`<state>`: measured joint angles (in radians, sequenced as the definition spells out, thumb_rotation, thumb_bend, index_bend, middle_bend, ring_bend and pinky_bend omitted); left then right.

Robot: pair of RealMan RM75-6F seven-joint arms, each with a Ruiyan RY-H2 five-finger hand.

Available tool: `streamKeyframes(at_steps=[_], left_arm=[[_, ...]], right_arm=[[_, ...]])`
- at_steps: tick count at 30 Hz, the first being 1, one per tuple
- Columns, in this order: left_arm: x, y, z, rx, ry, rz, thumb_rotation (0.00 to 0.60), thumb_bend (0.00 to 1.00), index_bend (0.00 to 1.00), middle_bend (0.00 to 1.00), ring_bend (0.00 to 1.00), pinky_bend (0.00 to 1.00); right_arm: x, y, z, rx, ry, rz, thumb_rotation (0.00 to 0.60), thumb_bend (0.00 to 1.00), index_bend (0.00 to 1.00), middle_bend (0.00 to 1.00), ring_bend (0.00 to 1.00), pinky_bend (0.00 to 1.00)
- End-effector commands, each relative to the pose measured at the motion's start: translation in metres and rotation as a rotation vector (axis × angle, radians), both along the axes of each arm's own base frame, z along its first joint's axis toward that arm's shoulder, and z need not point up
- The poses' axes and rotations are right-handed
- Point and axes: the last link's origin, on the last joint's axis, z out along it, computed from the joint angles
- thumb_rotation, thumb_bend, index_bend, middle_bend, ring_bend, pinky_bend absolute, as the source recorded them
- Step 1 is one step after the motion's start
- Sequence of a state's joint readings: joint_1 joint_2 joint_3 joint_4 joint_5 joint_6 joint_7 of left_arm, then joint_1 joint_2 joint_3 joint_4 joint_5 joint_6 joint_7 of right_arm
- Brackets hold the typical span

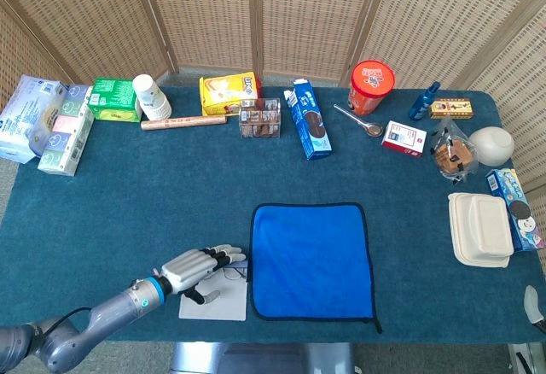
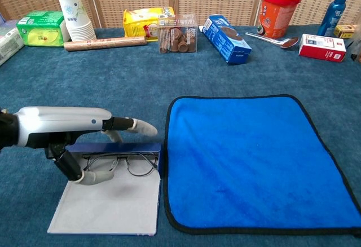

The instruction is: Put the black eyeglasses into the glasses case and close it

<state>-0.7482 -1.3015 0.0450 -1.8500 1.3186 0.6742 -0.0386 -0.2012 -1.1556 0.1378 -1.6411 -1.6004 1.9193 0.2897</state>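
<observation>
Teal felt table; left robot hand over thin-rimmed black eyeglasses.

A: Where's the left hand?
B: Low on the table, fingers reaching toward the blue cloth; under it lies the open case, just beside the cloth's left edge.
A: And the glasses?
B: Dark frame, mostly in plain view below the fingers.
</observation>
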Motion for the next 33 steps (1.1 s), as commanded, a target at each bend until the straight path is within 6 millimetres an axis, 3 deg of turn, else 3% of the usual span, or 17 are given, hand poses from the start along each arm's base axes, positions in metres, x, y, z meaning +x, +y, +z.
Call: streamKeyframes(at_steps=[1, 11, 18, 24, 33], left_arm=[[-0.003, -0.005, 0.002, -0.004, -0.005, 0.011, 0.569, 0.41, 0.02, 0.05, 0.00, 0.15], [-0.007, -0.014, 0.004, -0.015, -0.020, 0.011, 0.572, 0.41, 0.02, 0.05, 0.00, 0.15], [-0.007, -0.003, 0.005, 0.030, -0.017, 0.002, 0.572, 0.41, 0.02, 0.05, 0.00, 0.14], [0.003, 0.006, -0.004, 0.025, -0.022, -0.008, 0.575, 0.41, 0.02, 0.05, 0.00, 0.14], [0.021, -0.002, -0.022, -0.051, -0.031, -0.051, 0.570, 0.41, 0.02, 0.05, 0.00, 0.14]], right_arm=[[0.000, 0.000, 0.000, 0.001, 0.000, 0.002, 0.338, 0.38, 0.07, 0.12, 0.00, 0.16], [0.001, -0.001, -0.001, 0.002, 0.000, 0.007, 0.343, 0.38, 0.07, 0.12, 0.00, 0.16], [0.000, 0.000, -0.001, 0.003, -0.003, 0.006, 0.344, 0.38, 0.07, 0.12, 0.00, 0.16], [-0.002, 0.001, 0.000, -0.002, -0.007, 0.005, 0.340, 0.38, 0.07, 0.12, 0.00, 0.16], [-0.003, 0.003, 0.001, -0.007, -0.007, 0.004, 0.341, 0.38, 0.07, 0.12, 0.00, 0.16]])
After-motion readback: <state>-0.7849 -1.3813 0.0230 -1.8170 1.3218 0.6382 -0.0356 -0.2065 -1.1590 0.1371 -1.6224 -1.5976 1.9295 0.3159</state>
